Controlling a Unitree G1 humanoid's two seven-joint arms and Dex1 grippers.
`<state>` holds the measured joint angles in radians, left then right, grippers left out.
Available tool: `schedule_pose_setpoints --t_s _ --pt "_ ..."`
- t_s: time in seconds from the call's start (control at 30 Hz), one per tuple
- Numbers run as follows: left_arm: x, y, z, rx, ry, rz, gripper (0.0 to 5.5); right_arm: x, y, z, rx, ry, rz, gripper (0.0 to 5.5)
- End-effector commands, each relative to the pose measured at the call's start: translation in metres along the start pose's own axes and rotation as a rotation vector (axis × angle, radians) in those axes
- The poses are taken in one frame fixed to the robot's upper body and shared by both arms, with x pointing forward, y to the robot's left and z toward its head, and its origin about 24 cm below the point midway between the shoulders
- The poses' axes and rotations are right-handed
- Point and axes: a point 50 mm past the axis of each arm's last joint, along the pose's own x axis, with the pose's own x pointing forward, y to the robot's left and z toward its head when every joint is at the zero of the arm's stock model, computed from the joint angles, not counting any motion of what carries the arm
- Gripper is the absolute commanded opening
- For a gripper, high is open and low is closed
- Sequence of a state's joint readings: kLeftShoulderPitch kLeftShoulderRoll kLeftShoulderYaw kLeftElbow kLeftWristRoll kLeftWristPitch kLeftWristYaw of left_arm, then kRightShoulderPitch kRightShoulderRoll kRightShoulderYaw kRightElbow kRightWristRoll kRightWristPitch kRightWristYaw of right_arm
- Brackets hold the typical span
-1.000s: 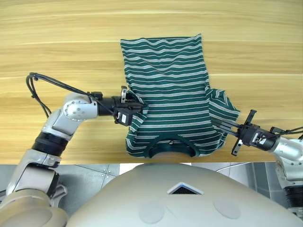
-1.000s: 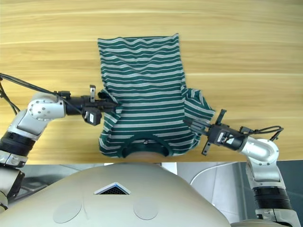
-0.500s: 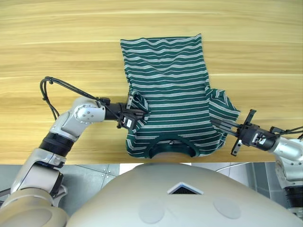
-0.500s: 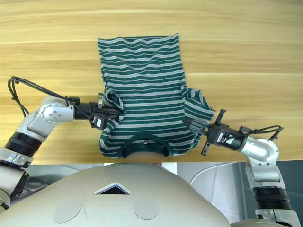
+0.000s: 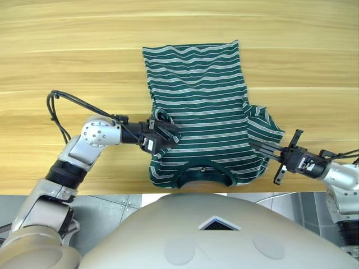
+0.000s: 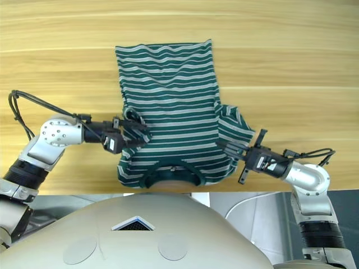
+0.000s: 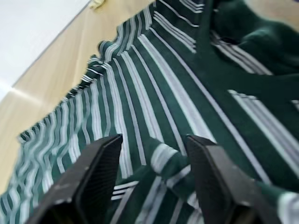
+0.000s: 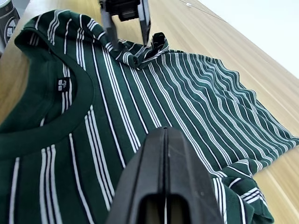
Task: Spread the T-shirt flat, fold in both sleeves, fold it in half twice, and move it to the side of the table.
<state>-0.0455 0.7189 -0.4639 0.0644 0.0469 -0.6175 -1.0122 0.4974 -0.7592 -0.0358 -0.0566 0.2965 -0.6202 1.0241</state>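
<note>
Our left gripper [image 5: 167, 133] stands wide, its two fingers [image 7: 96, 172] apart over the left shoulder of the T-shirt [image 5: 202, 95]. A raised fold [image 7: 163, 161] of striped cloth lies between them, and we see neither finger pressing on it. Our right gripper [image 5: 252, 145] is closed, its fingers pressed together with no gap and its tips at the near edge of the right sleeve [image 5: 262, 124]. We cannot tell whether any cloth is caught between them.

The T-shirt lies in the middle of the wooden table [image 5: 78, 61], with its collar [image 5: 203, 175] at the near edge and its hem [image 5: 190, 47] on the far side. The body lies mostly flat. The left sleeve [image 5: 162, 119] is turned in on the body just beside the left gripper, while the right sleeve is bunched and sticks out to the right. A black cable [image 5: 56, 103] loops over the table to the left of the left arm.

The left wrist view shows the fold between the fingers, which the head views also show. The right wrist view looks across the chest to the left gripper on the opposite shoulder. At the collar it shows a small dark label [image 8: 64, 84], whose pale print we cannot read.
</note>
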Motion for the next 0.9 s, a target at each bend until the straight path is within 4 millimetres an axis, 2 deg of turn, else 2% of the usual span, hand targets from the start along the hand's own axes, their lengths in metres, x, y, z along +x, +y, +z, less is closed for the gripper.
schedule_pose_setpoints --t_s 0.03,0.1,0.27,0.4,0.53,0.67,0.9 --pt "-0.01 -0.001 0.006 -0.035 -0.038 0.016 3.06 0.002 -0.002 0.002 -0.008 -0.017 -0.01 0.0" --pt "-0.019 -0.002 0.005 -0.057 -0.03 0.039 3.32 0.002 -0.002 0.003 -0.007 -0.018 -0.011 0.0" --pt "-0.061 -0.006 -0.013 -0.112 0.111 0.162 4.13 0.0 0.001 0.001 0.004 -0.011 -0.018 0.0" --pt "-0.073 -0.016 -0.018 -0.156 0.145 0.21 4.8 0.001 0.003 0.001 0.009 -0.013 -0.018 0.0" --pt "-0.072 -0.028 -0.023 -0.199 0.155 0.209 5.38 -0.001 0.002 0.001 0.008 -0.008 -0.02 0.0" --pt "-0.064 -0.039 -0.019 -0.234 0.114 0.181 5.38 -0.002 0.003 0.0 0.01 -0.006 -0.022 0.0" --pt "-0.061 -0.053 -0.016 -0.268 0.095 0.148 5.38 -0.004 0.004 0.001 0.014 -0.003 -0.024 0.0"
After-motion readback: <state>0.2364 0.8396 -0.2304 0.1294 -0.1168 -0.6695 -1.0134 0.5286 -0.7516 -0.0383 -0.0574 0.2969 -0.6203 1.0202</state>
